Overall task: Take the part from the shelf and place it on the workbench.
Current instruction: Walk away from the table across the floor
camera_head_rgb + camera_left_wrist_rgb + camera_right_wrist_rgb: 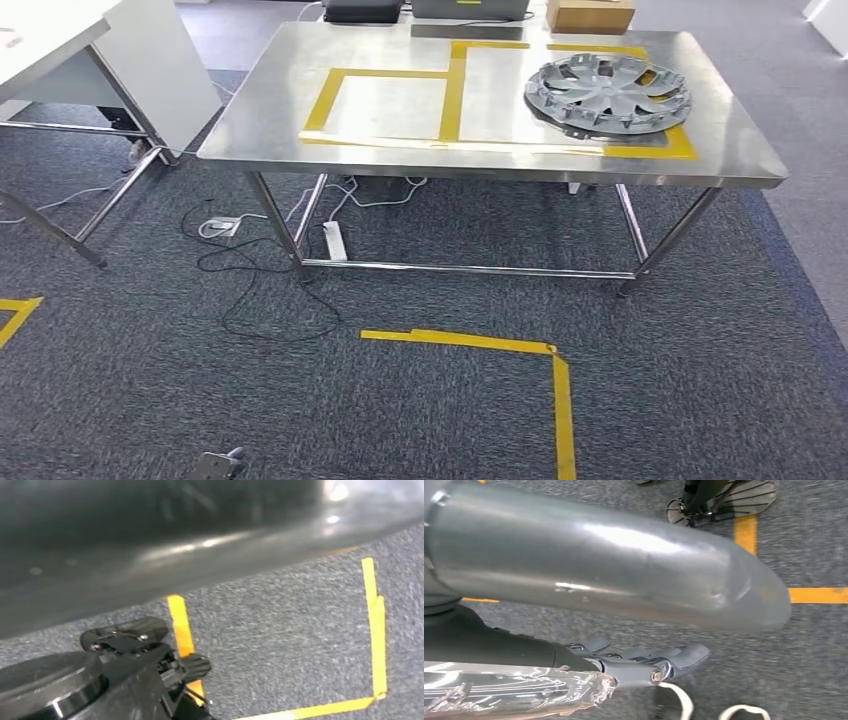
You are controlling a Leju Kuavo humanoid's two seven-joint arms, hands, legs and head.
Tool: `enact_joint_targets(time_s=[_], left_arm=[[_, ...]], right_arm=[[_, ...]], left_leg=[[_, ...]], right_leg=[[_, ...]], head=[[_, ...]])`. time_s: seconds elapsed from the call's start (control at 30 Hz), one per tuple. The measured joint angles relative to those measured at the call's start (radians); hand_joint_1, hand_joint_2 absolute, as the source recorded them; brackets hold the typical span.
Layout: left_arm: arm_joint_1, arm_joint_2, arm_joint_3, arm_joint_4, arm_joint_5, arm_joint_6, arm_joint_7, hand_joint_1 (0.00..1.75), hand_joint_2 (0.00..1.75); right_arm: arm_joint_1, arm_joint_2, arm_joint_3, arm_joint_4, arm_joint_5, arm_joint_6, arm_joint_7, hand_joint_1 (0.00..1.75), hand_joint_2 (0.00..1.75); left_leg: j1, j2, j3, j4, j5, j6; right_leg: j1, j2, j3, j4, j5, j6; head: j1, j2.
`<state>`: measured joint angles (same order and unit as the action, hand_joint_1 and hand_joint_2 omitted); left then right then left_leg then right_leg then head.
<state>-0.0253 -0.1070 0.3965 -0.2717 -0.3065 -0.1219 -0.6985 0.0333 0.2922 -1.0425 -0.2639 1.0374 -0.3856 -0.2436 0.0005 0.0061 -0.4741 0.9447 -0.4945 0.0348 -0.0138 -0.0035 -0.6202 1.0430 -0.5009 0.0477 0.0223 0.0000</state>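
I see the wheel cover [608,93] lying on the worktop [400,160]; right robot hand [644,662] released, left robot hand [145,655] I cannot tell.

a cardboard box [590,14] and power strip [334,241] with cables on grey carpet [700,380].

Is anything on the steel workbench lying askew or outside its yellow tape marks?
Slightly. The grey plastic wheel cover sits in the right taped square of the steel workbench, but it juts out over the tape at the right.
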Motion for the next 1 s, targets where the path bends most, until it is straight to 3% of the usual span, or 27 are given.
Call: enact_joint_targets(time_s=[0.07,0.1,0.13,0.17,0.2,0.23,0.27,0.3,0.33,0.37,0.43,0.47,0.5,0.57,0.6,0.63,0.67,0.7,0.77,0.83,0.87,0.93,0.97,1.0], left_arm=[[0.0,0.0,0.002,0.0,-0.003,0.0,0.0,0.0,0.0],[0.001,-0.001,0.004,0.0,-0.005,-0.001,0.0,0.0,0.0],[0.001,-0.002,0.006,0.0,-0.008,-0.001,0.0,0.0,0.0],[0.001,-0.002,0.009,0.0,-0.01,-0.002,0.0,0.0,0.0],[0.001,-0.002,0.012,0.0,-0.012,-0.003,0.0,0.0,0.0],[0.001,-0.002,0.015,0.0,-0.014,-0.004,0.0,0.0,0.0],[0.001,-0.002,0.019,0.0,-0.016,-0.005,0.0,0.0,0.0],[0.0,-0.003,0.022,0.0,-0.018,-0.006,0.0,0.0,0.0],[0.0,-0.003,0.024,0.0,-0.019,-0.008,0.0,0.0,0.0],[0.0,-0.003,0.027,0.0,-0.021,-0.009,0.0,0.0,0.0],[0.001,-0.002,0.032,0.0,-0.025,-0.01,0.0,0.0,0.0],[0.002,-0.002,0.035,0.0,-0.027,-0.01,0.0,0.0,0.0],[0.004,-0.001,0.037,0.0,-0.028,-0.01,0.0,0.0,0.0],[0.005,-0.001,0.042,0.0,-0.028,-0.011,0.0,0.0,0.0],[0.005,-0.001,0.043,0.0,-0.028,-0.011,0.0,0.0,0.0],[0.004,-0.002,0.044,0.0,-0.029,-0.011,0.0,0.0,0.0],[0.004,-0.002,0.046,0.0,-0.029,-0.011,0.0,0.0,0.0],[0.004,-0.002,0.047,0.0,-0.029,-0.011,0.0,0.0,0.0],[0.002,-0.002,0.048,0.0,-0.03,-0.011,0.0,0.0,0.0],[-0.001,-0.002,0.05,0.0,-0.033,-0.011,0.0,0.0,0.0],[-0.002,-0.001,0.051,0.0,-0.035,-0.011,0.0,0.0,0.0],[0.0,-0.002,0.053,0.0,-0.038,-0.012,0.0,0.0,0.0],[0.0,-0.003,0.055,0.0,-0.039,-0.012,0.0,0.0,0.0],[0.001,-0.003,0.056,0.0,-0.039,-0.013,0.0,0.0,0.0]], right_arm=[[0.0,0.0,-0.003,-0.001,0.004,0.003,-0.004,0.0,0.0],[-0.001,0.0,-0.006,-0.002,0.008,0.005,-0.008,0.0,0.0],[-0.001,0.0,-0.008,-0.003,0.013,0.007,-0.011,0.0,0.0],[-0.001,0.0,-0.01,-0.004,0.017,0.009,-0.013,0.0,0.0],[-0.001,0.0,-0.013,-0.005,0.022,0.011,-0.015,0.0,0.0],[-0.002,0.0,-0.016,-0.006,0.026,0.011,-0.015,0.0,0.0],[-0.003,0.0,-0.018,-0.007,0.031,0.012,-0.016,0.0,0.0],[-0.006,0.0,-0.02,-0.009,0.036,0.012,-0.016,0.0,0.0],[-0.008,0.0,-0.022,-0.009,0.042,0.012,-0.016,0.0,0.0],[-0.01,0.0,-0.023,-0.01,0.048,0.011,-0.017,0.0,0.0],[-0.009,0.0,-0.026,-0.01,0.061,0.007,-0.016,0.0,0.0],[-0.008,0.0,-0.027,-0.01,0.065,0.005,-0.016,0.0,0.0],[-0.008,0.001,-0.028,-0.011,0.068,0.004,-0.016,0.0,0.0],[-0.008,0.001,-0.028,-0.011,0.07,0.002,-0.016,0.0,0.0],[-0.008,0.001,-0.028,-0.011,0.071,0.002,-0.016,0.0,0.0],[-0.008,0.001,-0.028,-0.011,0.071,0.002,-0.016,0.0,0.0],[-0.008,0.001,-0.028,-0.011,0.071,0.002,-0.016,0.0,0.0],[-0.008,0.001,-0.028,-0.011,0.071,0.002,-0.016,0.0,0.0],[-0.008,0.001,-0.029,-0.011,0.076,0.002,-0.015,0.0,0.0],[-0.009,0.001,-0.029,-0.011,0.084,0.001,-0.015,0.0,0.0],[-0.009,0.001,-0.03,-0.011,0.087,0.001,-0.015,0.0,0.0],[-0.008,0.001,-0.034,-0.011,0.095,0.0,-0.015,0.0,0.0],[-0.006,0.001,-0.036,-0.011,0.1,-0.001,-0.014,0.0,0.0],[-0.005,0.001,-0.038,-0.011,0.106,-0.001,-0.014,0.0,0.0]], left_leg=[[-0.004,0.002,-0.029,0.001,0.023,0.007],[-0.006,0.004,-0.044,0.002,0.035,0.008],[-0.008,0.005,-0.061,0.005,0.047,0.008],[-0.01,0.006,-0.078,0.008,0.058,0.007],[-0.011,0.006,-0.095,0.012,0.068,0.005],[-0.011,0.006,-0.109,0.018,0.077,0.003],[-0.013,0.006,-0.121,0.025,0.085,-0.001],[-0.015,0.006,-0.13,0.032,0.093,-0.005],[-0.016,0.006,-0.135,0.036,0.102,-0.009],[-0.016,0.006,-0.138,0.038,0.111,-0.014],[-0.012,0.005,-0.144,0.04,0.118,-0.026],[-0.01,0.003,-0.151,0.054,0.095,-0.033],[-0.008,0.001,-0.161,0.086,0.053,-0.041],[-0.003,0.0,-0.189,0.205,-0.058,-0.053],[0.0,0.0,-0.2,0.27,-0.091,-0.057],[0.002,0.0,-0.201,0.317,-0.1,-0.06],[0.004,-0.001,-0.188,0.333,-0.085,-0.061],[0.006,-0.001,-0.157,0.311,-0.056,-0.061],[0.006,-0.002,-0.053,0.181,-0.019,-0.054],[0.003,-0.003,0.031,0.05,-0.033,-0.043],[0.001,-0.004,0.046,0.019,-0.042,-0.037],[-0.001,-0.001,0.033,0.009,-0.033,-0.023],[-0.001,0.001,0.022,0.009,-0.022,-0.015],[-0.001,0.002,0.009,0.007,-0.01,-0.006]], right_leg=[[0.0,0.001,-0.036,0.124,-0.1,0.003],[0.001,0.001,-0.045,0.184,-0.126,0.004],[0.001,0.001,-0.043,0.222,-0.126,0.004],[0.001,0.001,-0.027,0.23,-0.104,0.003],[0.002,0.001,0.008,0.202,-0.07,0.001],[0.002,0.001,0.06,0.143,-0.045,-0.003],[0.003,0.001,0.124,0.06,-0.037,-0.006],[0.004,0.001,0.179,-0.018,-0.045,-0.01],[0.006,0.002,0.215,-0.074,-0.058,-0.013],[0.009,0.002,0.23,-0.104,-0.068,-0.017],[0.008,0.0,0.214,-0.107,-0.058,-0.03],[0.007,-0.003,0.204,-0.106,-0.048,-0.038],[0.005,-0.005,0.192,-0.107,-0.035,-0.046],[0.005,-0.007,0.161,-0.105,-0.01,-0.054],[0.005,-0.007,0.145,-0.102,0.003,-0.053],[0.005,-0.008,0.128,-0.098,0.015,-0.053],[0.005,-0.008,0.11,-0.092,0.026,-0.051],[0.005,-0.008,0.093,-0.085,0.036,-0.05],[0.006,-0.007,0.06,-0.07,0.053,-0.043],[0.008,-0.006,0.04,-0.06,0.068,-0.032],[0.009,-0.007,0.034,-0.058,0.077,-0.026],[0.006,-0.006,0.025,-0.056,0.088,-0.013],[0.004,-0.005,0.017,-0.046,0.074,-0.008],[0.003,-0.002,0.003,-0.019,0.041,-0.004]], head=[[0.004,0.0],[0.004,0.0],[0.004,0.0],[0.004,0.0],[0.004,0.0],[0.004,0.0],[0.004,0.0],[0.003,0.0],[0.003,0.0],[0.002,0.0],[0.002,0.0],[0.001,0.0],[-0.002,0.0],[-0.007,0.0],[-0.008,0.0],[-0.008,0.0],[-0.008,0.0],[-0.008,0.0],[-0.008,0.0],[-0.007,0.0],[-0.007,0.0],[-0.007,0.0],[-0.007,0.0],[-0.006,0.0]])
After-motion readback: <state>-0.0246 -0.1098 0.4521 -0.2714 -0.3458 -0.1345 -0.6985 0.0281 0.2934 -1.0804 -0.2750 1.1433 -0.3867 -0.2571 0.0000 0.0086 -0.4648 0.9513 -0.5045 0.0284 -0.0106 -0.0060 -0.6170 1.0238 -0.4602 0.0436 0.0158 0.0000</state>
